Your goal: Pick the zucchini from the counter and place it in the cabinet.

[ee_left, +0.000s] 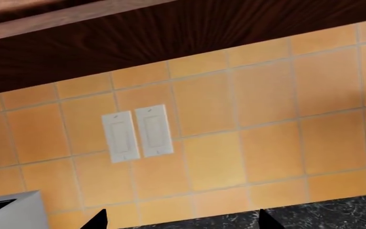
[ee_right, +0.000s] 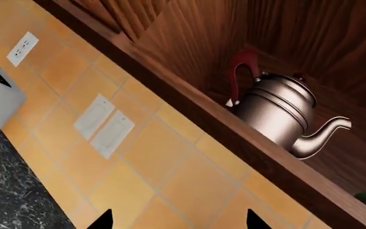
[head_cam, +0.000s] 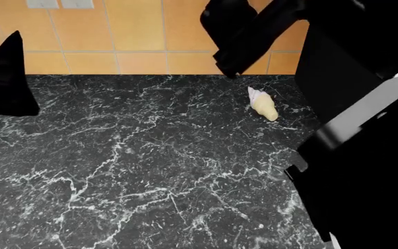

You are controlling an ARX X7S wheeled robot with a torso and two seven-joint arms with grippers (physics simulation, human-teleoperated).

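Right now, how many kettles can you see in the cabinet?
1. A metal kettle with a red handle stands on the wooden cabinet shelf, seen from the right wrist view. Others may be hidden beyond that view.

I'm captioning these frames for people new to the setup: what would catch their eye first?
Probably the silver kettle with a red handle, standing inside the open wooden cabinet above the orange tiled wall. Next, the small pale cream zucchini lying alone on the black marble counter, near the wall.

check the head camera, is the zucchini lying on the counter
Yes, the black marble counter holds only a small pale cream zucchini near the tiled wall.
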